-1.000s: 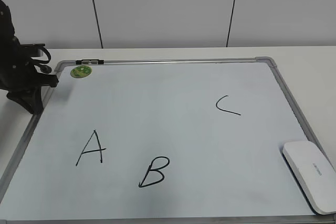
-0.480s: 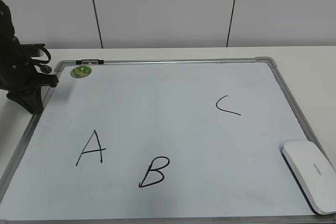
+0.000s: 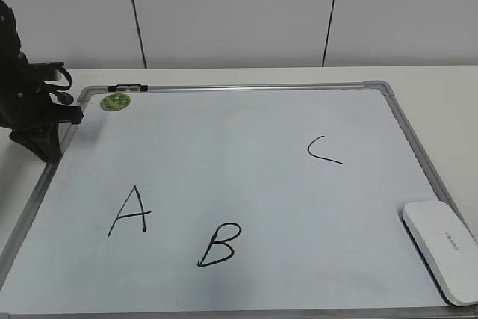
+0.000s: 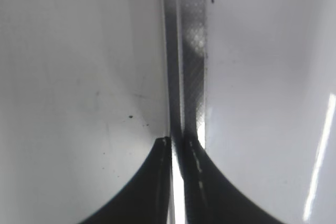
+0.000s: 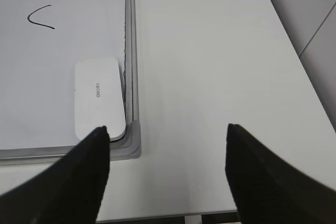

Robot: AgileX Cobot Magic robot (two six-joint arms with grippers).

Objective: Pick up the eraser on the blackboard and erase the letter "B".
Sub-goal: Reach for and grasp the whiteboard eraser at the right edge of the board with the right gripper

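Nothing moved; blackboard (image 3: 246,147) on table (image 5: 210,51).

The blackboard (image 3: 246,95) is seen lying flat on a white table (image 3: 441,87). The eraser (image 3: 442,248) rests at its lower right corner, against the frame. The letter "B" (image 3: 219,245) is written near the bottom edge (between an "A" (image 3: 130,211) and a "C" (image 3: 323,150)). A green magnet (image 3: 116,101) sits at the upper left. The left arm (image 3: 30,102) is stationed over the left frame edge.

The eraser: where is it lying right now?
In the exterior view the eraser lies flat in the blackboard's lower right corner against the frame, below and right of the "C".
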